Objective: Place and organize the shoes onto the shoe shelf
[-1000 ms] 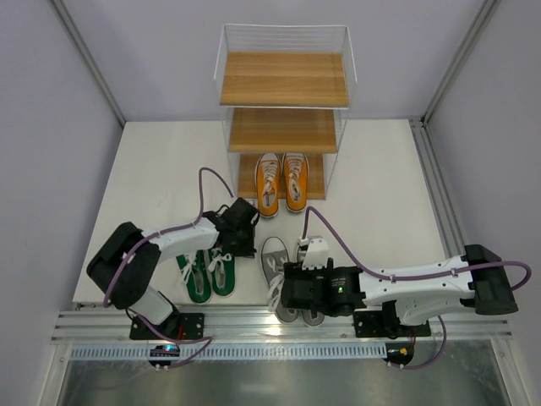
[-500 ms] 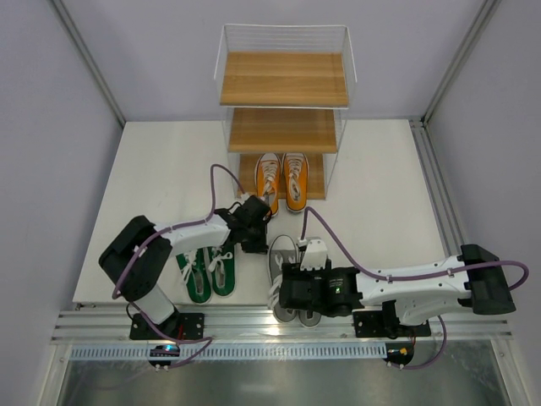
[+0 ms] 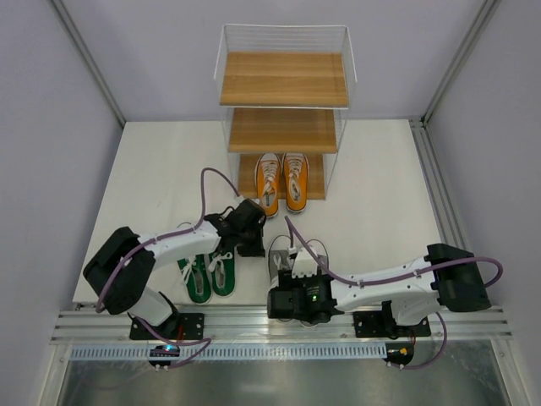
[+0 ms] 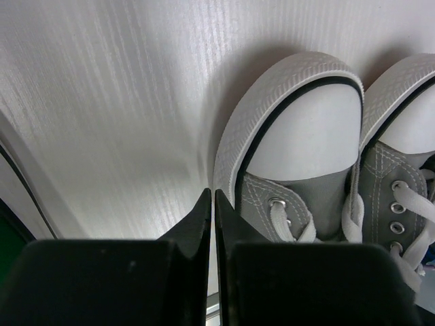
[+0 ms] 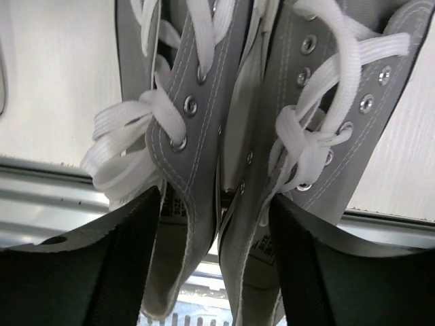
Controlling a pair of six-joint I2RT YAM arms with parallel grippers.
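The shoe shelf (image 3: 284, 127) stands at the back, with the orange shoes (image 3: 281, 180) side by side on its bottom board. The green shoes (image 3: 207, 276) lie on the table near the front left. The grey shoes (image 3: 293, 252) lie front centre; they also show in the right wrist view (image 5: 204, 115). My right gripper (image 3: 292, 298) (image 5: 216, 195) sits over their heels, one finger inside each shoe, closing on the two inner walls. My left gripper (image 3: 255, 242) (image 4: 212, 193) is shut and empty, its tips on the table just left of the left grey toe (image 4: 299, 136).
The metal rail (image 3: 254, 326) runs along the table's near edge, right behind the grey heels. Purple cables (image 3: 211, 182) loop above both arms. The shelf's upper two boards (image 3: 284, 78) hold nothing.
My right gripper has come down, settling onto the grey shoes' heels. My left gripper swung right toward the grey toe, then eased back slightly.
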